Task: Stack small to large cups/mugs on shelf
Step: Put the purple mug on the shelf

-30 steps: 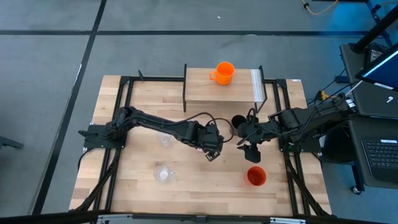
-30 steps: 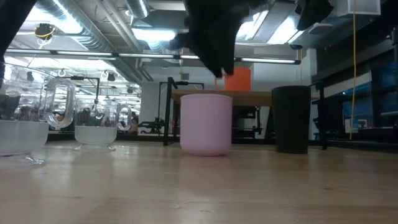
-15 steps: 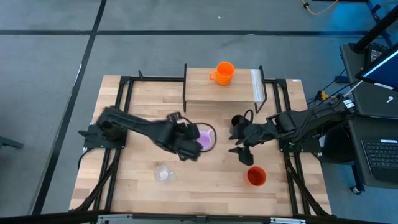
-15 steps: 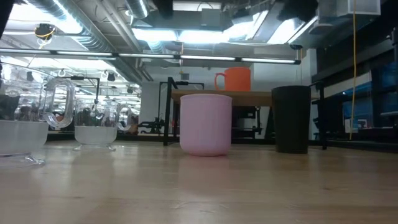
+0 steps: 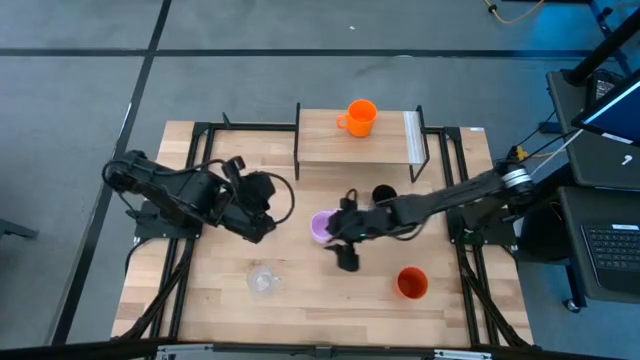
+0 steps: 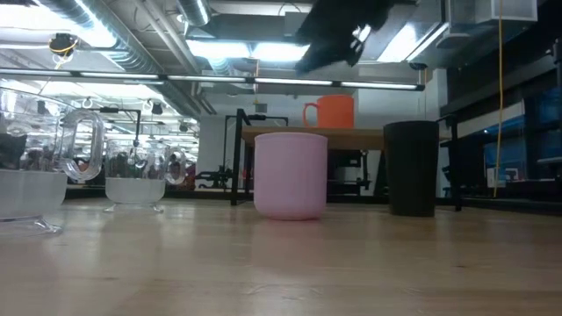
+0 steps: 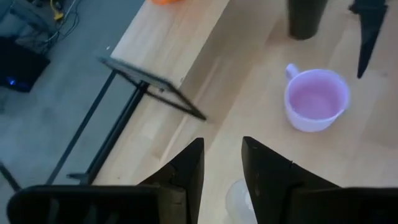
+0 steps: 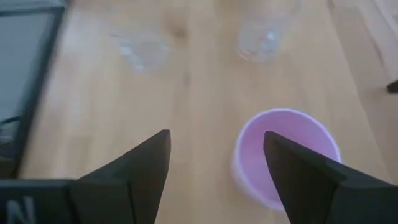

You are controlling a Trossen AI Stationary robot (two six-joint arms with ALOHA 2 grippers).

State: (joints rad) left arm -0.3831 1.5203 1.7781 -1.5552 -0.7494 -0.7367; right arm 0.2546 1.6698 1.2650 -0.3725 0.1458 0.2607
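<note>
- Landmark: the lilac mug [image 5: 321, 226] stands upright near the middle of the table [image 5: 200, 300], its mouth open and nothing inside it; every place below is reckoned from it.
- Nearest the front edge, on the lilac mug's left-arm side, one clear tumbler [image 5: 262, 280] stands on the wood; the red-orange cup [image 5: 412, 283] stands about as near the front on the opposite side, well apart from the mug.
- The right gripper [image 5: 345, 240] hangs just beside the lilac mug, on its right-arm side, reached in across the table; its fingers [image 8: 297, 168] are spread wide with nothing between them, and in the right wrist view the mug sits near one finger, without clear contact.
- The left gripper [image 5: 262, 200] is drawn away to the other side of the lilac mug, apart from it; its fingers [image 7: 186, 168] stand partly apart with a narrow gap and nothing held.
- A second clear tumbler [image 6: 134, 175] shows in the low view, past the first and off to the mug's side.
- Just behind the lilac mug toward the right arm stands the taller black cup [image 5: 384, 195], upright.
- Farthest back is the shelf [image 5: 330, 145], a raised light-wood platform; the orange mug [image 5: 359, 116] stands on it, handle toward the left arm.
</note>
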